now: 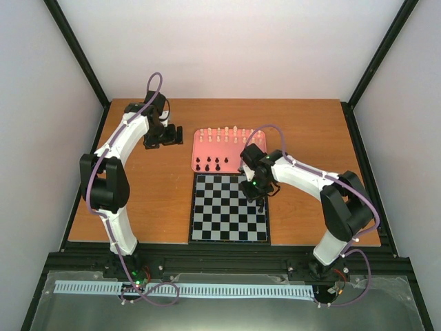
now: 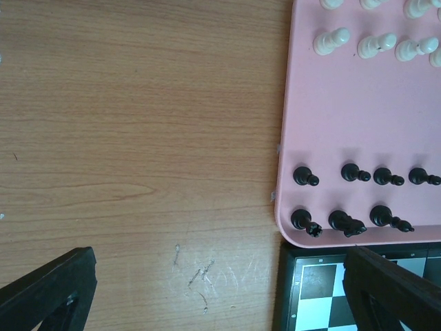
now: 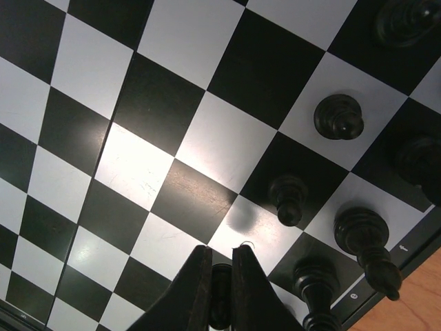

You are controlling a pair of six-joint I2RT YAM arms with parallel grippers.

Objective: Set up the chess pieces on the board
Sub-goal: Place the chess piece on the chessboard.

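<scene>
Holds chess pieces (image 1: 222,135) in pink tray (image 1: 227,148); clamps right gripper (image 3: 220,254) on black piece (image 3: 220,303) near board (image 1: 220,214) edge; spreads left gripper (image 2: 219,261) wide

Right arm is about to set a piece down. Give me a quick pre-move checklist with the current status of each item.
1. Right gripper shut on a black piece: ok.
2. Held piece is over the board: ok.
3. Square under it free: cannot tell, hidden by the gripper.
4. Placed pieces nearby standing upright: ok.
5. Left gripper open, empty, over bare table: ok.
6. More black pieces waiting on the tray: ok.
</scene>
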